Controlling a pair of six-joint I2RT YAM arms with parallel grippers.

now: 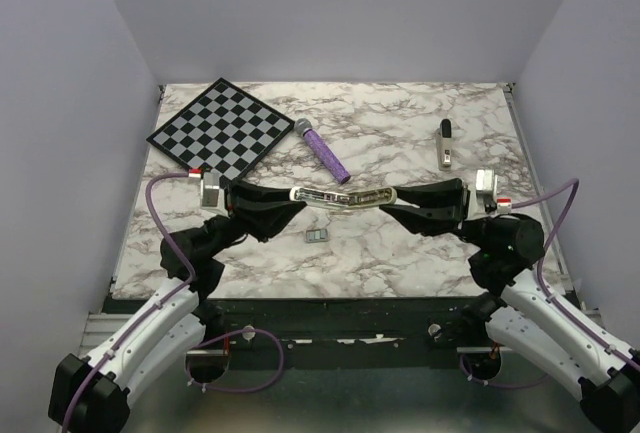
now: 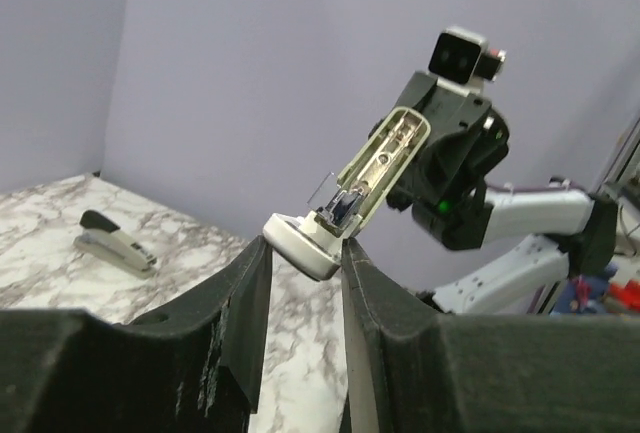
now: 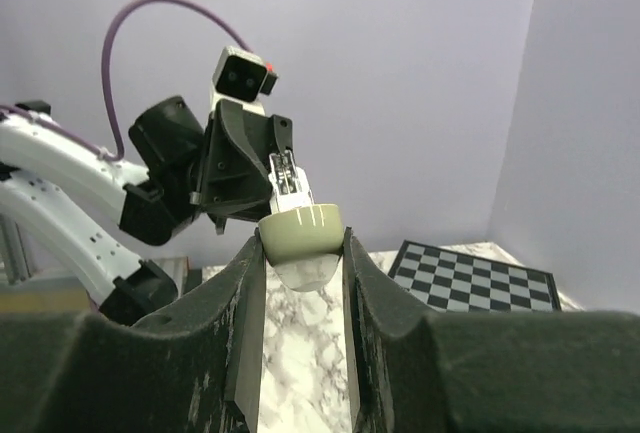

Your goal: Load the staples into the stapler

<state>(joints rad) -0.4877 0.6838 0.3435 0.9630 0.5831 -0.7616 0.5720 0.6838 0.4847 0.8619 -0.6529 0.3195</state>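
Stapler (image 1: 340, 197): swung open, held above the table (image 1: 400, 263) between the two arms.
Left end effector (image 1: 293, 195): clamped on the stapler's white end.
Right end effector (image 1: 390, 196): clamped on the stapler's cream end.
Staples (image 1: 318, 237): lying on the table, just nearer than the stapler, untouched.
Second stapler (image 1: 445, 145): far right of the table.
Chessboard (image 1: 222, 128): far left corner, purple microphone (image 1: 323, 151) beside it.
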